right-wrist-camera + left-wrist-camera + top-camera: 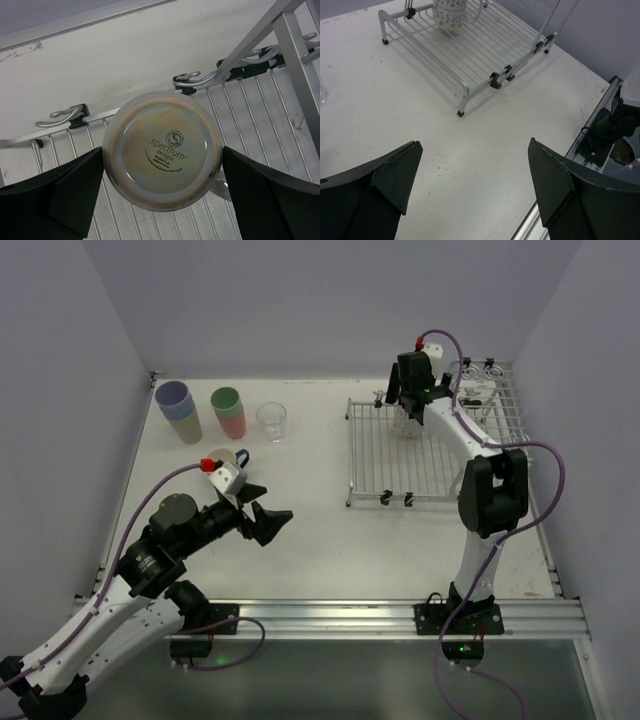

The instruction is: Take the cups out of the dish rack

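Note:
The silver wire dish rack (385, 455) stands on the right of the table, and the left wrist view also takes in the rack (470, 60). A white speckled mug (162, 150) sits upside down on its back part, base up with printed lettering; the same mug (449, 12) appears from the left wrist. My right gripper (163, 150) is open, with one finger (75, 192) on each side of the mug. My left gripper (268, 523) hangs open over bare table left of the rack, holding nothing. At back left stand stacked tumblers (178, 410), a green and pink stack (229, 412), a clear glass (271, 421) and a white mug with a dark-blue handle (240, 456).
The taller wire basket section (490, 390) rises at the rack's far right end. A metal rail (400, 615) runs along the near table edge with the right arm's base (610, 125) on it. Grey walls close in the left, back and right sides.

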{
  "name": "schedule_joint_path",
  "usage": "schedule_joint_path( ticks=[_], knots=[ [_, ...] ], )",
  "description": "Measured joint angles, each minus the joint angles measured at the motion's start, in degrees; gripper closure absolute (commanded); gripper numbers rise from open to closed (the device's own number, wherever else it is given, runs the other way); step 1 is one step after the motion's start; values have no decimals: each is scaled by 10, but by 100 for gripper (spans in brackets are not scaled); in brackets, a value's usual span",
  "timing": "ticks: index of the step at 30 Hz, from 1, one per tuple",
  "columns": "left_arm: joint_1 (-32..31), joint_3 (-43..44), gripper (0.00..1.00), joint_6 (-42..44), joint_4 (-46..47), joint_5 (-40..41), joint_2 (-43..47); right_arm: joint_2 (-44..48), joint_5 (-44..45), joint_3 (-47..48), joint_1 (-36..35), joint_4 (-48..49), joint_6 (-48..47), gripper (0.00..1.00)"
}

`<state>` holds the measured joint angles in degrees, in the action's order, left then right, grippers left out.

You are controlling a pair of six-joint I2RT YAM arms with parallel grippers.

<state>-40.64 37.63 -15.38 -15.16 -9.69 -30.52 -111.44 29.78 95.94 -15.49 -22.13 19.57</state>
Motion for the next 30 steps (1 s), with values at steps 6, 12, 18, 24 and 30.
schedule_joint_path(
  ticks=[6,12,18,24,30],
  knots=[
    [1,0,5,0,0,0,-8,-10,-28,0,12,7,10,1],
    [9,0,5,0,0,0,-15,-19,-47,0,16,28,9,1],
    [21,0,5,0,0,0,-21,-33,-53,19,17,28,3,8],
    [39,0,6,0,1,-1,-27,-19,-53,-10,14,55,-3,59],
    [52,0,7,-5,1,-4,-46,35,-53,-92,-16,103,-8,61]
  ],
)
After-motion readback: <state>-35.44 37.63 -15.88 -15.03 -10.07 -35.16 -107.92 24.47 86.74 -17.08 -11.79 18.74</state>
